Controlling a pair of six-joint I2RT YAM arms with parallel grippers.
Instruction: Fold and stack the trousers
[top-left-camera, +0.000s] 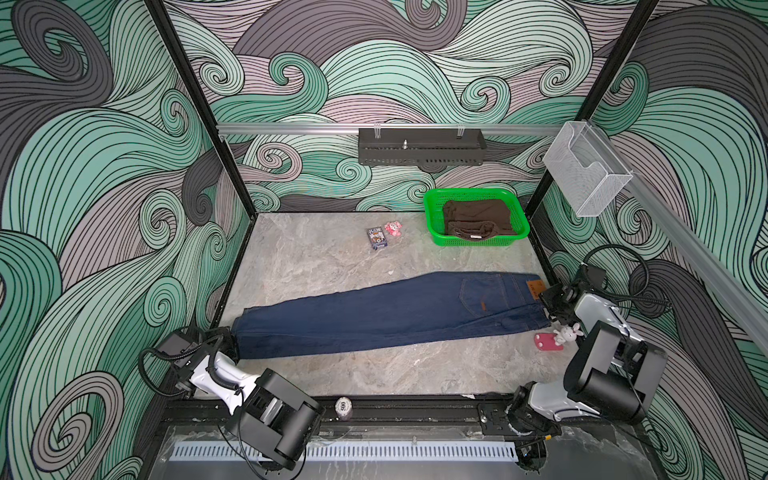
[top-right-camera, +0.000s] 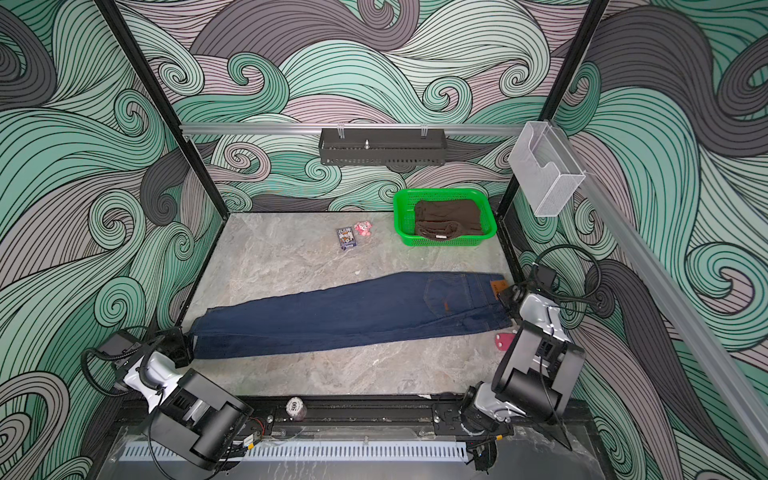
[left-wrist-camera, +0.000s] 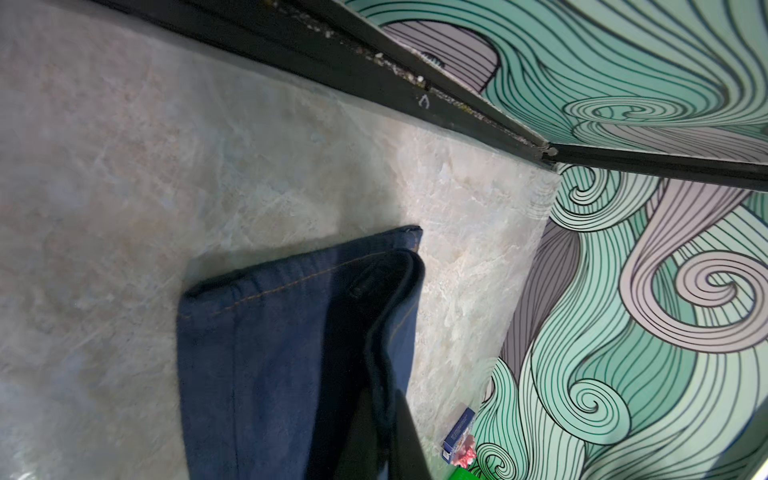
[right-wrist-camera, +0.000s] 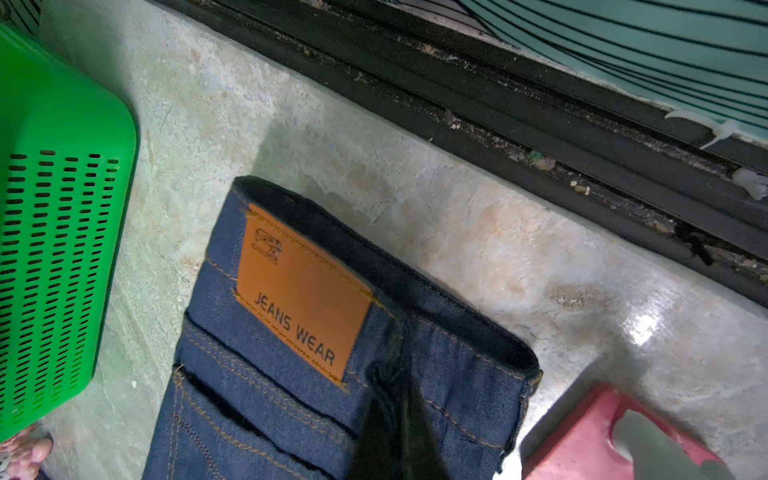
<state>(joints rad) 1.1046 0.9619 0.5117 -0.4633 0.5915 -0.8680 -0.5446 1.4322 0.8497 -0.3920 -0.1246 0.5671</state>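
Item one: trousers (top-left-camera: 390, 316), dark blue denim, one pair, legs laid one over the other. You had them stretched flat on the table (top-left-camera: 316, 257). They ran from the lower left of both top views up to the right edge. The hems were at the left end, and the waistband with its brown patch (right-wrist-camera: 301, 293) was at the right end.

Item two: left gripper (top-left-camera: 232, 340), at the lower left. Its jaws were closed tight on the hem end of the trousers. In the left wrist view the cloth was pinched between the dark fingers (left-wrist-camera: 407, 457).

Item three: right gripper (top-left-camera: 545, 302), at the right edge. You had it clamped on the waistband, just beside the patch, as the right wrist view showed.

Item four: green basket (top-left-camera: 469, 193), at the upper right of the table, well apart from the trousers. It held a brown garment (top-left-camera: 478, 216).

Item five: small goods.
- A card box (top-left-camera: 376, 238) and a pink toy (top-left-camera: 393, 228) lay side by side at upper centre.
- A red block (top-left-camera: 546, 343) with a white rabbit toy (top-left-camera: 568, 333) sat just below the waistband end.
- Some poker chips (top-left-camera: 343, 408) stood on the black rail at bottom centre.
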